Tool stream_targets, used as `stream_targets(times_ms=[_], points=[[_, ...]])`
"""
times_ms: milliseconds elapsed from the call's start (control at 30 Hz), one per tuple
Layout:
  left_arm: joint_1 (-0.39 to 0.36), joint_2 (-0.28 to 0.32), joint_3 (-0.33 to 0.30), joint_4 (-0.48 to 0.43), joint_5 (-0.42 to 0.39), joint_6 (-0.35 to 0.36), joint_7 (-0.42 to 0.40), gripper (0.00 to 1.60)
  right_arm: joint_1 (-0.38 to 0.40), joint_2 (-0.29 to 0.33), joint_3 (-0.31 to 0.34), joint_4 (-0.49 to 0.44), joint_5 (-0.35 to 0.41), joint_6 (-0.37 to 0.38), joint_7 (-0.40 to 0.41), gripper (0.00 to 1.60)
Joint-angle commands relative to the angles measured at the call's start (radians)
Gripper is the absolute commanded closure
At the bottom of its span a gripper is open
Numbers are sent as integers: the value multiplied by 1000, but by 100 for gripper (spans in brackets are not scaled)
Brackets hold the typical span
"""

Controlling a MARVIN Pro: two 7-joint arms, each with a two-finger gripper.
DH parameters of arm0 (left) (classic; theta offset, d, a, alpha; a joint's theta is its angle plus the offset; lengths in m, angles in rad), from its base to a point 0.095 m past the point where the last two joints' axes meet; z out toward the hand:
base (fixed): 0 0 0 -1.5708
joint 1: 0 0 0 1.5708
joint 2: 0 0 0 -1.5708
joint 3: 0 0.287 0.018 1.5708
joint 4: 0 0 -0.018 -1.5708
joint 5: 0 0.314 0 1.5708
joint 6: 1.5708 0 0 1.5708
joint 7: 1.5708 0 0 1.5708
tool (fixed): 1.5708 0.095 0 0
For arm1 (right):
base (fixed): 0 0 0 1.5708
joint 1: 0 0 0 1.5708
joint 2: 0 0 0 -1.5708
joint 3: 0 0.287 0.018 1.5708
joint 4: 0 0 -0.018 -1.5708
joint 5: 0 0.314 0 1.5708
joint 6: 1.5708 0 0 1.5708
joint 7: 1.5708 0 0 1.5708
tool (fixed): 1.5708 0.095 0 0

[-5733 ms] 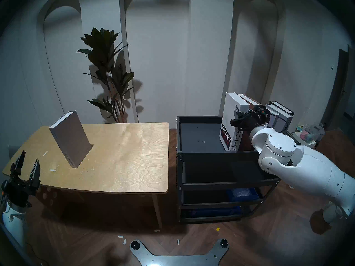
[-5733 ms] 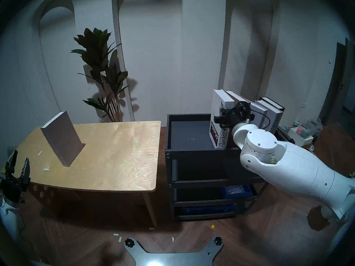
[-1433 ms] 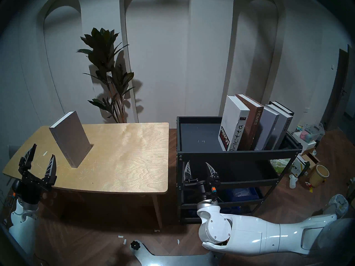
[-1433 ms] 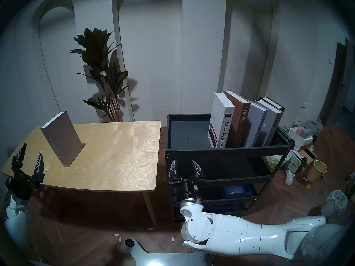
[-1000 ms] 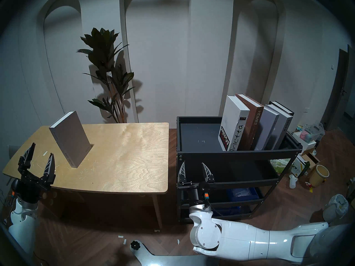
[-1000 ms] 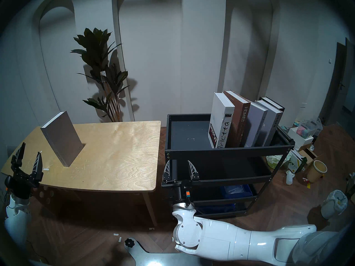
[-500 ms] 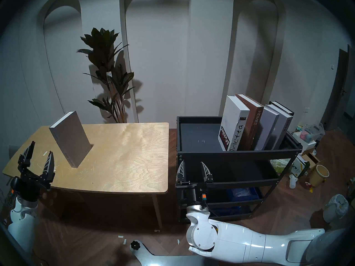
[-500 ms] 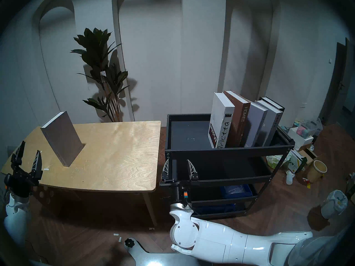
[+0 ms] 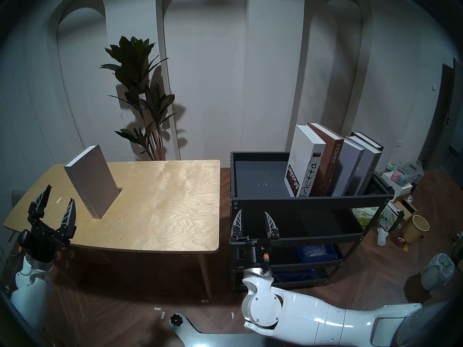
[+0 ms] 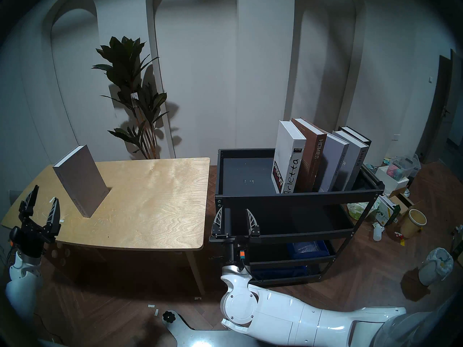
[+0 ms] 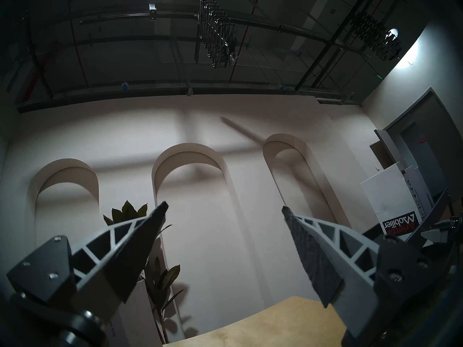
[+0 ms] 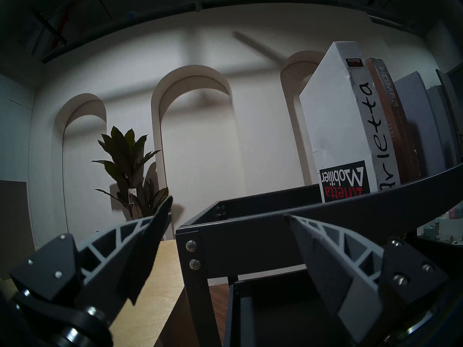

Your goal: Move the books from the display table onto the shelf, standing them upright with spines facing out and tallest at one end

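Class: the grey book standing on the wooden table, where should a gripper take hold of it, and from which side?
Grip the grey book near its spine edge, jaws across its thickness, coming from the table's front-left, where the open left gripper waits. It stands upright, spine toward that corner, both covers free.

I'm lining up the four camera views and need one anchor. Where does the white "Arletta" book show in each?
Head stereo left: white "Arletta" book, right of centre, leftmost of the row on the shelf.
Head stereo right: same spot, slightly further left.
Left wrist: far right edge.
Right wrist: upper right.
Shared landmark: the potted plant.
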Motion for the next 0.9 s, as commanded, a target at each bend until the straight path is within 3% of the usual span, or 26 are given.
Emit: stream_targets(times_ms=[0, 167, 267, 400, 533, 633, 700, 767, 800, 867], points=[[-99, 74, 10, 31, 27, -2, -10, 0, -2, -15, 17, -10, -8, -3, -26, 0], [-158, 122, 21, 79, 38, 25, 22, 0, -6, -16, 22, -10, -7, -3, -19, 0], [-191, 161, -5, 107, 54, 83, 48, 0, -8, -15, 25, -10, -5, -2, -12, 0], [-231, 199, 8, 150, 64, 142, 94, 0, -10, -16, 28, -10, -6, -2, -11, 0], [-267, 233, 45, 195, 89, 187, 130, 0, -11, -17, 29, -10, -7, -2, -11, 0], [-322, 274, 126, 255, 123, 228, 211, 0, -12, -18, 32, -10, -8, -2, -11, 0], [-312, 278, 126, 250, 109, 244, 215, 0, -12, -18, 32, -10, -8, -2, -11, 0], [-401, 272, 191, 284, 162, 271, 261, 0, -13, -19, 33, -9, -9, -2, -11, 0], [-383, 288, 205, 272, 163, 279, 290, 0, -13, -19, 33, -9, -9, -2, -10, 0], [-419, 284, 241, 280, 186, 301, 335, 0, -14, -19, 34, -9, -9, -2, -10, 0]])
